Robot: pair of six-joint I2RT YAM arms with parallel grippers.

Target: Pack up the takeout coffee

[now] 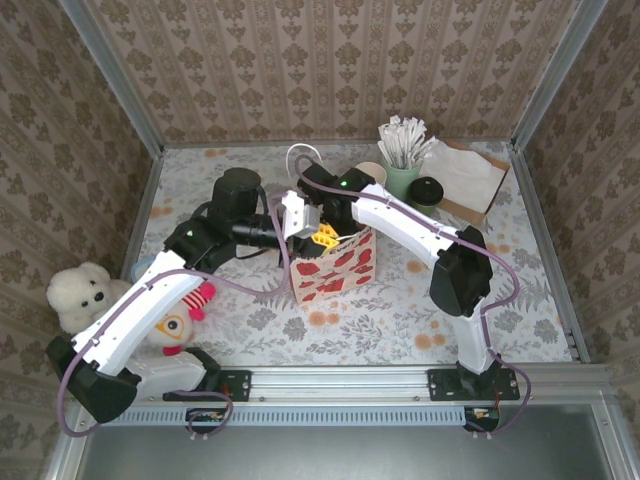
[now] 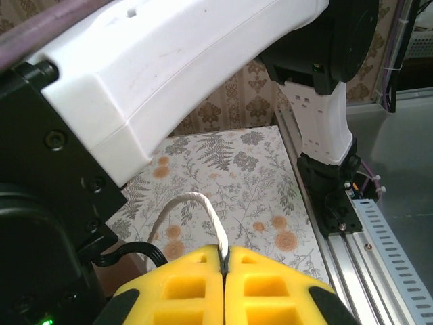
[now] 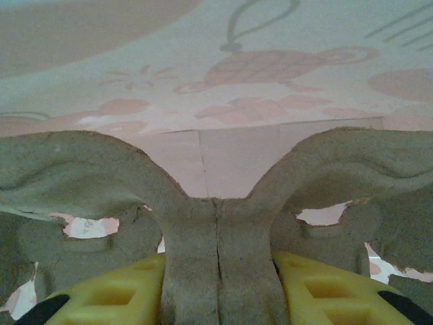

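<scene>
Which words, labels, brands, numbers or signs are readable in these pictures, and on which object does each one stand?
None: no text can be read in any view.
The paper bag carries only red printed shapes, no letters.
The takeout coffee, the pulp cup carrier, the bag handle and the right arm's white cover show no legible marking.

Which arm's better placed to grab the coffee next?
Probably right: the takeout coffee stands back right near that arm, once the right gripper drops the pulp carrier. The left gripper pinches the bag handle.
</scene>
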